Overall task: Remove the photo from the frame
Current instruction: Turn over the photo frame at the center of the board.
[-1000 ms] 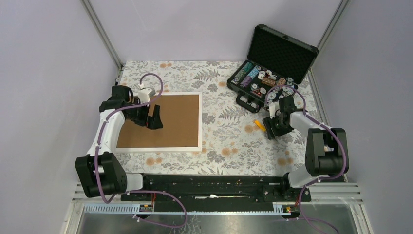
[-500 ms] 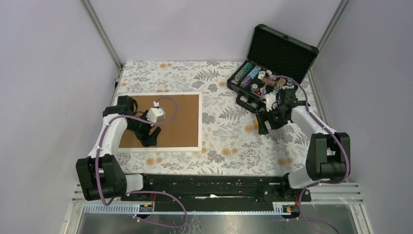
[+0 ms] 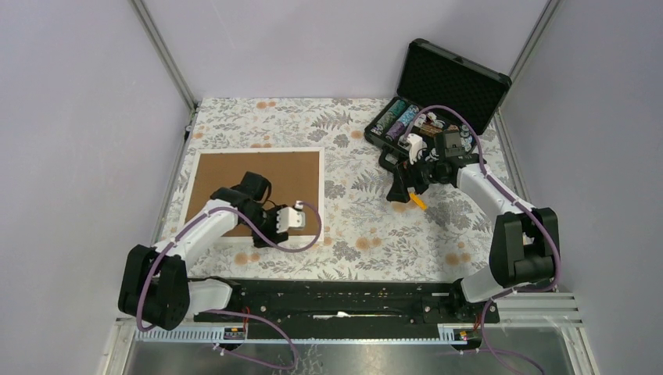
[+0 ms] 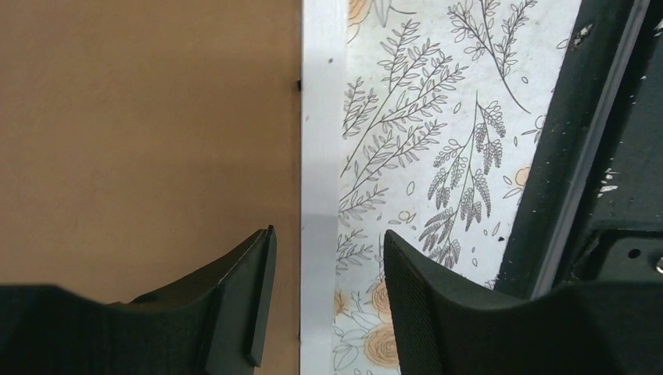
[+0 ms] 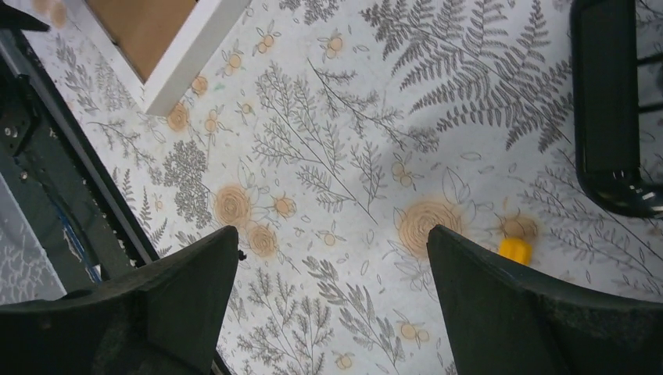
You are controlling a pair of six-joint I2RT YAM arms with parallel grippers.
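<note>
The frame (image 3: 234,180) lies face down at the table's left, its brown fibreboard back up inside a narrow white border (image 4: 320,156). The photo is hidden under that board. My left gripper (image 3: 270,226) hangs over the frame's near edge. In the left wrist view the left gripper (image 4: 328,234) is open and straddles the border, one finger (image 4: 234,297) over the brown board and the other over the tablecloth. My right gripper (image 3: 399,187) is open wide over bare tablecloth right of centre, and the right gripper (image 5: 332,230) has nothing between its fingers.
An open black case of poker chips (image 3: 438,109) stands at the back right, its edge (image 5: 610,101) close to the right gripper. A small yellow piece (image 3: 418,200) lies on the floral cloth. The black base rail (image 4: 563,156) runs just beyond the frame's near edge.
The left gripper has swung from the frame's middle to its near right edge, its jaws narrowing. The right gripper has moved left and farther back, opening wider.
</note>
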